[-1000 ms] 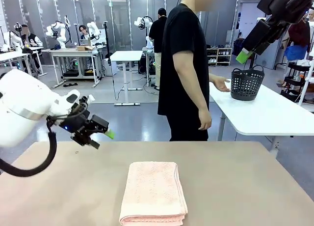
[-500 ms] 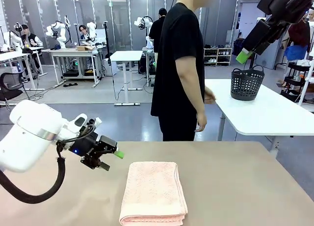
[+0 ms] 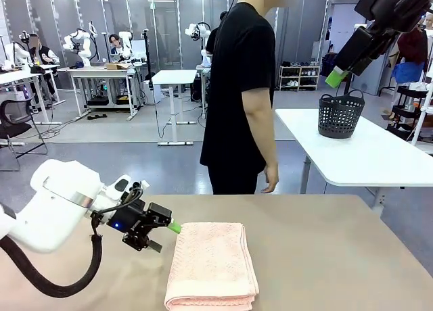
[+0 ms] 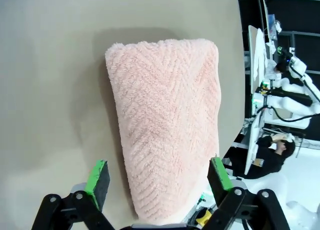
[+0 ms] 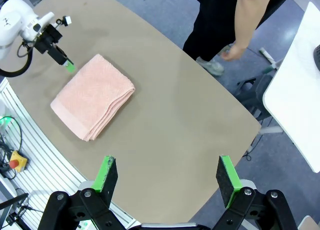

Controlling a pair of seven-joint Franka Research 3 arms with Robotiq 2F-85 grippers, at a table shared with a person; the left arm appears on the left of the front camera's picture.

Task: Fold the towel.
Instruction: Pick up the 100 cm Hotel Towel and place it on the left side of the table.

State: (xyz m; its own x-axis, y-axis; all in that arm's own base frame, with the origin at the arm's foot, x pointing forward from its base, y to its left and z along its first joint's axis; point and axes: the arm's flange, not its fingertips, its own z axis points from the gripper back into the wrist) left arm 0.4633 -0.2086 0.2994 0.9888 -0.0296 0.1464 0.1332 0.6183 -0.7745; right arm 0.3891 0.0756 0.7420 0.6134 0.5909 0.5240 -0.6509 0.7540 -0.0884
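Towel: the towel [image 3: 212,264] lies folded on my table [image 3: 338,257], near my edge, its long axis running from me toward the person [image 3: 240,94].
Left pincer: my left gripper [image 3: 164,234] hovers just beside the towel's far left corner, jaws spread, holding nothing.
Right pincer: my right gripper [image 5: 167,180] hangs high above, spread, well apart.
Nearer arm: my left, I judge.

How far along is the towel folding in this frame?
Done: the towel lies folded in a neat layered stack on the table. In hand: nothing; the left gripper, open, hovers at its far left corner. The right gripper is open, high above. Left: possibly one more fold.
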